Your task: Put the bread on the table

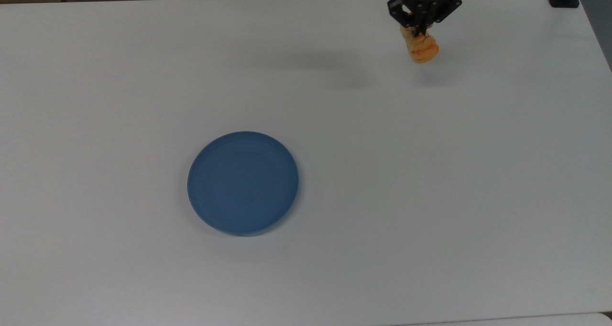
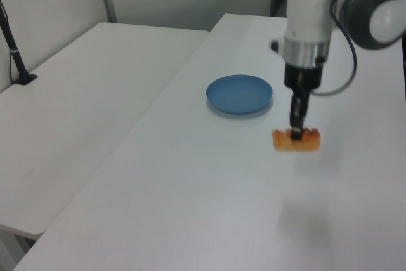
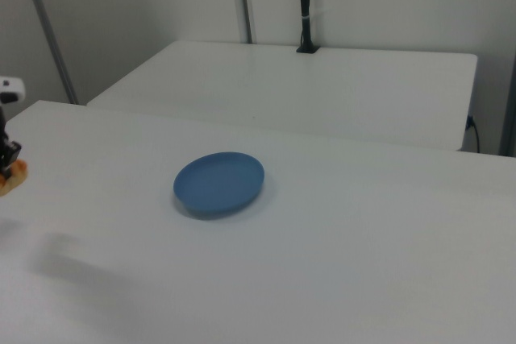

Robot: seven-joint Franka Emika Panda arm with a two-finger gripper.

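**Bread in the air, near the far edge of the desk**

The robot's black two-finger hand (image 1: pixel 422 26) is clenched on the small golden-orange bread with pale flaky streaks (image 1: pixel 420 48). In the left view the bread (image 2: pixel 296 141) hangs level under the hand (image 2: pixel 295 132), up off the big white smooth desk (image 1: pixel 430 197). A soft shadow lies on the desk a little way below it. The round blue plate (image 1: pixel 243 182) sits well apart from the bread and has nothing on it.

What could go wrong? I think the bread could fall if the hand lets go from this height. It might bounce or roll, since its shape is long and lumpy. In the top view it hangs close to the desk's far edge, so a roll that way could send it off. The hand grips a thin part in the middle, so the bread might also tip or slip.

The bread looks bumpy and flaky. The plate looks smooth, with a low rim. The desk is flat, plain and not shiny.
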